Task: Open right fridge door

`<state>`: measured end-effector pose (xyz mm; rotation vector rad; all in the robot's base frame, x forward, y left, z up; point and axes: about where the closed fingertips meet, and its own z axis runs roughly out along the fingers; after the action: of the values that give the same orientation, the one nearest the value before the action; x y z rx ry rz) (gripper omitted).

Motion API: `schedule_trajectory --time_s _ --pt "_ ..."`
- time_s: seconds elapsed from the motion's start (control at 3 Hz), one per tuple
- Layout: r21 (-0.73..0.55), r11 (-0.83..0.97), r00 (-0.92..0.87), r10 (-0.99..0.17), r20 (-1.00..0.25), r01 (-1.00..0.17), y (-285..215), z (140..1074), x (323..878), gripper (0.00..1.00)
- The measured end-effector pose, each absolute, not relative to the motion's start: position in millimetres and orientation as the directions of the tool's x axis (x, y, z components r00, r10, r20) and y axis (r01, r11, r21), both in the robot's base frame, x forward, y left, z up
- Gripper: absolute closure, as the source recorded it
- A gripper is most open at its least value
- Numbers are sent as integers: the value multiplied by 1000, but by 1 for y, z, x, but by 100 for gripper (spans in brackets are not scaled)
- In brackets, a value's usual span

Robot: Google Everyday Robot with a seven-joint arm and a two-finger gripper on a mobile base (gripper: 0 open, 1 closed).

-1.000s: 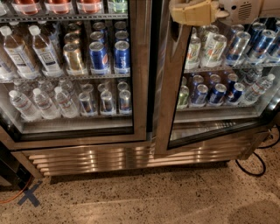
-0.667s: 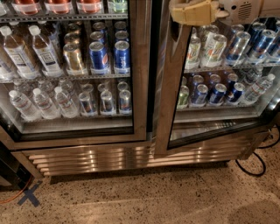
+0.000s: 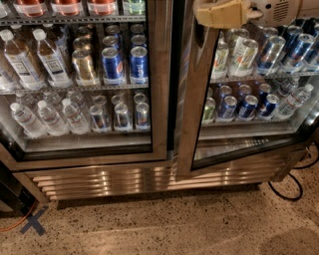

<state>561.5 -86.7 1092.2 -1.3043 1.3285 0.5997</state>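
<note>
The fridge (image 3: 99, 182) fills the camera view, with cans and bottles on wire shelves behind two glass doors. The right fridge door (image 3: 192, 99) stands ajar. Its steel left edge is swung out toward me, and its bottom rail slants away from the base. My gripper (image 3: 219, 12), tan with a white arm behind it, sits at the top of the view. It is against the upper part of that door's left edge. The left door (image 3: 159, 74), with water bottles behind it, is closed.
A louvred steel grille (image 3: 124, 179) runs along the fridge base. A black cable (image 3: 291, 187) loops on the speckled floor at the right. A blue tape cross (image 3: 32, 222) and an orange cord (image 3: 12, 226) lie at the lower left.
</note>
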Motion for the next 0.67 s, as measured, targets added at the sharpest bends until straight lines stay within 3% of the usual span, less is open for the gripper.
schedule_trajectory --time_s 0.67 --pt "-327 270 228 -342 -912 -906 -90 1093 555 100"
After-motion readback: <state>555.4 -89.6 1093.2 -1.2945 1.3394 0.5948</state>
